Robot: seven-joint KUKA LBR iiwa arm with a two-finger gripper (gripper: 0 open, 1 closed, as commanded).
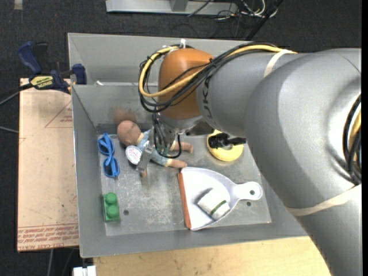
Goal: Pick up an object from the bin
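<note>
The grey bin [86,171] holds a few loose things spread over its floor. Taking the floor's centre as the clock's hub, a doll [131,134] lies at 10 o'clock: bald head toward 9, pale blue body in the middle, bare legs stretched toward 3. Blue sunglasses [107,154] lie at 9 o'clock against the left wall, just beside the doll's head. A green block [111,207] sits at 8 o'clock, well apart from the rest. A white dustpan [230,190] with an orange edge lies at 4 o'clock, its handle pointing toward 3. Inside it rests a small white roll [211,204] with a green end. A yellow disc [225,149] with a dark part on top sits at 2 o'clock.

The gripper [160,149] hangs under the orange wrist cover [181,85], down at the doll's body. Whether it touches the doll, and how far open it is, cannot be told.

A round white tag [133,153] on the doll bears a red mark too small to read. Dark letters run down the arm [299,131] near the wrist, only partly legible.
</note>
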